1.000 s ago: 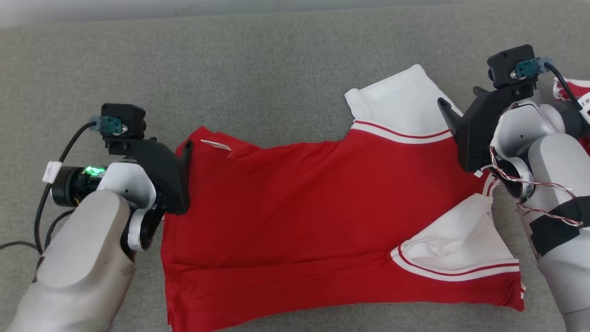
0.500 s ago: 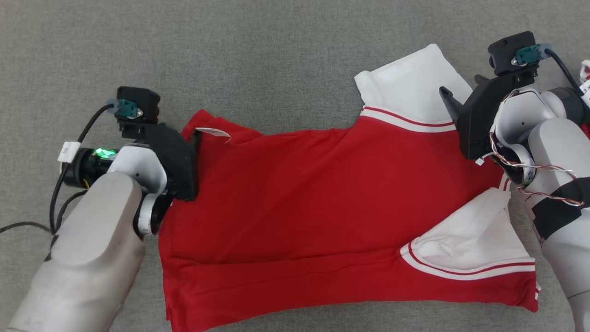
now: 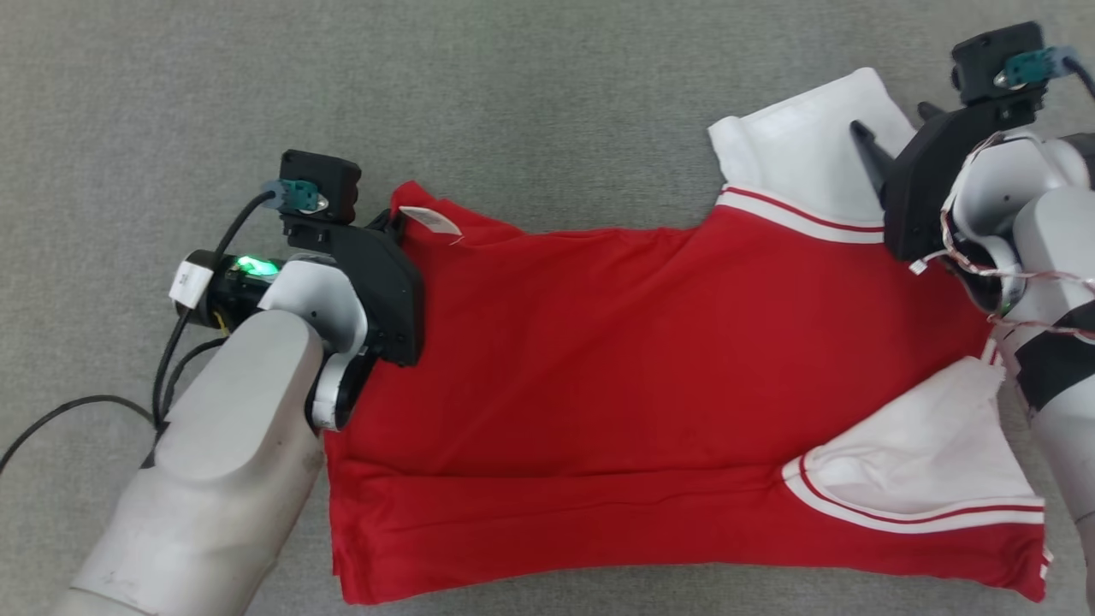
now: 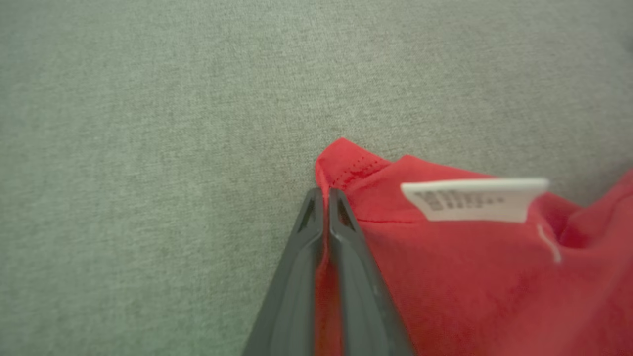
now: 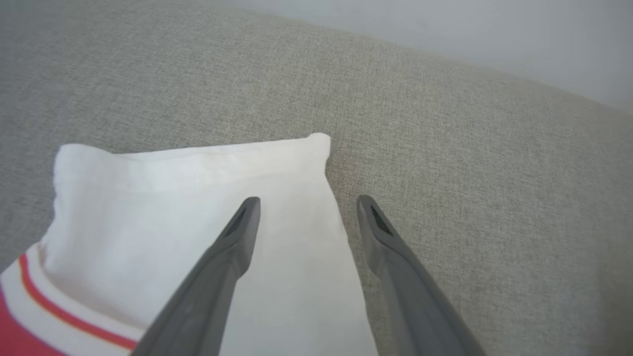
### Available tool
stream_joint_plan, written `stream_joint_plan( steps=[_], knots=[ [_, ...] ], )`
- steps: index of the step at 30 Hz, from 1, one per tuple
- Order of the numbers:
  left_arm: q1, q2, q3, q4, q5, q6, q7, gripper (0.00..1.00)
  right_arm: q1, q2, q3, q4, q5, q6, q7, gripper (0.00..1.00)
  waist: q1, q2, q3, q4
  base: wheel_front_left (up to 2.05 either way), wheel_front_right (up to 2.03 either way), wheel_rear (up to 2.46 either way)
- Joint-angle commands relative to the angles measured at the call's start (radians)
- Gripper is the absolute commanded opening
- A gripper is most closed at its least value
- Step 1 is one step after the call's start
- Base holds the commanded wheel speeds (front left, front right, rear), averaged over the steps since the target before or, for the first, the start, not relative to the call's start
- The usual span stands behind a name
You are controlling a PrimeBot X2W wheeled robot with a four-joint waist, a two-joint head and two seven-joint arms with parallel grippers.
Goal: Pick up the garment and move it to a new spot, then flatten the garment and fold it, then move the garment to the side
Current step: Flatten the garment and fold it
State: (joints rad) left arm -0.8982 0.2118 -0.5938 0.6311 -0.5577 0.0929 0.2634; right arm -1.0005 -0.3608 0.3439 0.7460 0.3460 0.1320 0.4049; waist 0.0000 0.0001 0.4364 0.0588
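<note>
Left gripper (image 4: pixel 322 195): fingers pressed together on the hem corner of the shirt, with a sliver of red cloth showing between them.
Right gripper (image 5: pixel 306 202): fingers spread apart and holding nothing; one is over the white sleeve, the other over bare surface just beside the sleeve's edge. Whether they touch the cloth cannot be told.
Garment: red T-shirt (image 3: pixel 642 342) with white sleeves, each joined to the body by a white band carrying a thin red stripe.
Position: spread across the grey fabric surface (image 3: pixel 513 103), hem toward the robot's left, sleeves toward its right.
Lie: mostly flat, with one long crease along the near side. The far sleeve (image 3: pixel 804 145) lies smooth; the near sleeve (image 3: pixel 915 453) is rumpled.
Label: a white care tag (image 4: pixel 474 199) sticks out near the gripped corner.
Hidden: the left arm (image 3: pixel 231 479) covers part of the hem edge; the right arm (image 3: pixel 1052 257) covers the stretch between the sleeves.
Cut off: the near right corner nearly reaches the head view's bottom edge.
Blurred: the tag's print.
</note>
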Motion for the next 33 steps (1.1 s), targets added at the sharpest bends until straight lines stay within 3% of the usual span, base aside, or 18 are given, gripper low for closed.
stream_joint_plan(
  steps=[1,11,12,13,14,22,33],
  knots=[
    [0.024,-0.008,-0.015,0.022,0.001,0.0,0.006,0.0,-0.014,-0.003,-0.005,0.011,-0.011,-0.003,-0.005,1.0,0.0,-0.0001,0.01,0.015,0.0,0.0,0.0],
    [0.013,-0.037,-0.024,0.032,-0.001,0.0,-0.044,0.0,-0.068,0.034,-0.054,0.154,-0.054,-0.003,-0.027,1.0,0.0,-0.0001,0.037,0.05,0.0,0.0,0.0],
    [0.01,-0.038,-0.022,0.034,-0.001,0.003,-0.051,0.0,-0.072,0.035,-0.06,0.164,-0.058,-0.003,-0.039,0.76,0.0,-0.0001,0.037,0.051,0.0,0.0,0.0],
    [0.007,-0.039,-0.018,0.036,-0.001,0.007,-0.062,0.0,-0.077,0.034,-0.068,0.173,-0.065,-0.003,-0.054,0.25,0.0,-0.0001,0.038,0.051,0.0,0.0,0.0],
    [0.004,-0.037,-0.014,0.039,0.002,0.014,-0.075,0.0,-0.08,0.035,-0.078,0.181,-0.072,-0.003,-0.068,0.0,0.0,-0.0001,0.039,0.05,0.0,0.0,0.0],
    [-0.017,-0.04,0.046,0.069,0.0,0.087,-0.219,0.0,-0.112,0.055,-0.15,0.215,-0.135,-0.003,-0.252,0.0,0.0,-0.0001,0.034,0.033,0.0,0.0,0.0],
    [0.033,-0.045,0.122,0.062,-0.064,0.087,-0.355,0.0,-0.041,0.068,-0.198,0.203,-0.11,-0.003,-0.463,0.0,0.0,-0.0001,-0.038,0.013,0.0,0.0,0.0]
  ],
)
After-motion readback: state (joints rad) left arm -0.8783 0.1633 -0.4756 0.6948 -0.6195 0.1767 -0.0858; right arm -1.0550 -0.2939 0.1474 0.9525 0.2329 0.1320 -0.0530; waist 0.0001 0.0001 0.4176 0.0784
